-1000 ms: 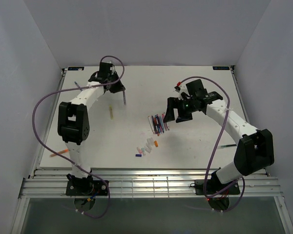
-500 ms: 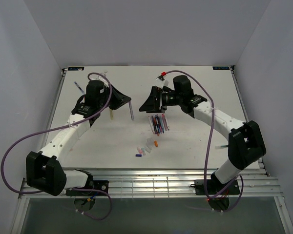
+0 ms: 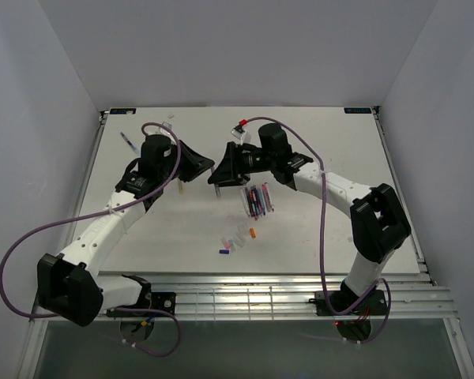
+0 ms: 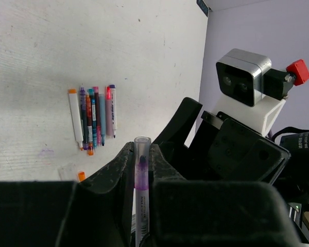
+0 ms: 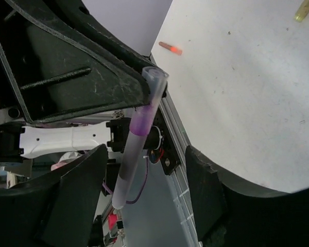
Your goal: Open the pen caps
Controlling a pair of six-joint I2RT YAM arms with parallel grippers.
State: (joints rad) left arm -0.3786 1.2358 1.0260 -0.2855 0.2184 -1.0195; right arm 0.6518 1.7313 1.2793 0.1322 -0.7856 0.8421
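Observation:
My left gripper (image 3: 204,167) (image 4: 140,153) is shut on a pen (image 4: 140,195) with a pale barrel and purple end. The pen's clear cap (image 4: 142,148) sticks out past the fingertips. My right gripper (image 3: 219,175) (image 5: 144,175) is open and faces the left one closely. In the right wrist view the same pen (image 5: 136,139) shows between my right fingers (image 5: 77,195), apart from both. A bundle of several pens (image 3: 257,199) (image 4: 92,121) lies mid-table below the grippers. Loose caps (image 3: 237,237), one of them orange (image 3: 253,232) (image 4: 81,176), lie nearer the front.
A dark pen (image 3: 126,142) lies at the back left of the white table (image 3: 324,142). An orange pen (image 5: 170,48) and a yellow pen (image 5: 305,10) lie on the table in the right wrist view. Purple cables loop off both arms.
The left gripper has carried the purple pen from the back left toward the centre. The right gripper has swung left to meet it, still open.

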